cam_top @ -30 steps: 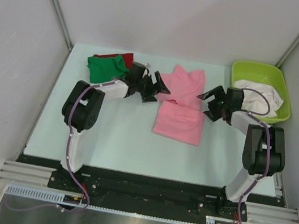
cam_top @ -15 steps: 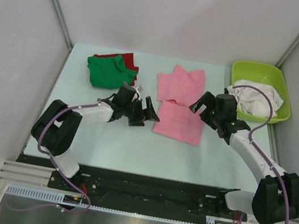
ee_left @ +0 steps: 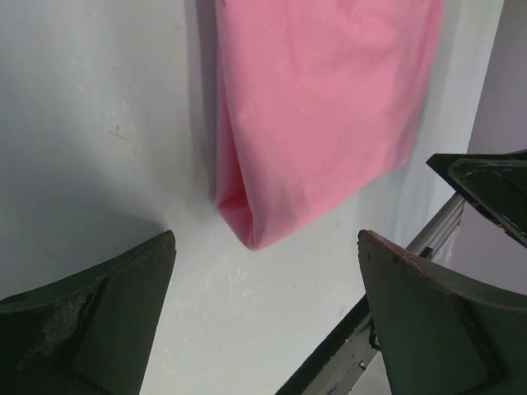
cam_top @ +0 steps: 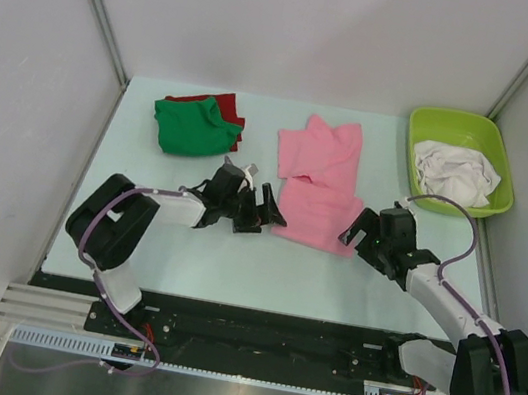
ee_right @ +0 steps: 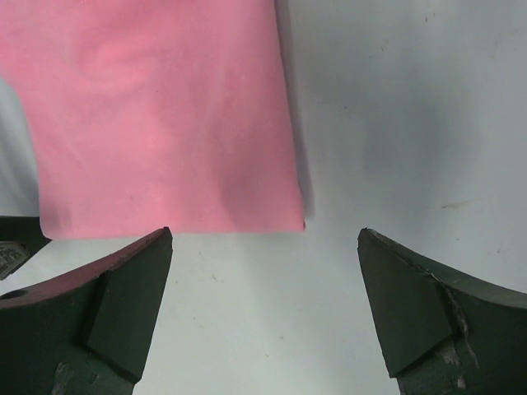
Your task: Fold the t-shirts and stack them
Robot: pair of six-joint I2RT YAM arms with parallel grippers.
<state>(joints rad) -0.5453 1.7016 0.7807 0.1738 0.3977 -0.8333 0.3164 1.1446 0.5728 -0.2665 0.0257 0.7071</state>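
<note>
From above, a green t-shirt [cam_top: 192, 128] lies folded on a red t-shirt [cam_top: 221, 104] at the far left of the table [cam_top: 193, 257]. The left gripper [cam_top: 262, 220] sits low just beside the near left corner of the pink t-shirt [cam_top: 322, 182], which lies folded in the middle. The right gripper [cam_top: 355, 243] is just off its near right corner, and white t-shirts [cam_top: 456, 172] are bundled in the lime-green tub [cam_top: 423, 123] at the far right. Only the wrist views show the fingers plainly: each pair is spread wide with nothing between them, framing a pink corner against bare table, the left one showing the doubled fold edge. Neither wrist view shows the other shirts or the tub. Compared with a second ago, both arms have dropped from the pink shirt's middle to its near edge
</note>
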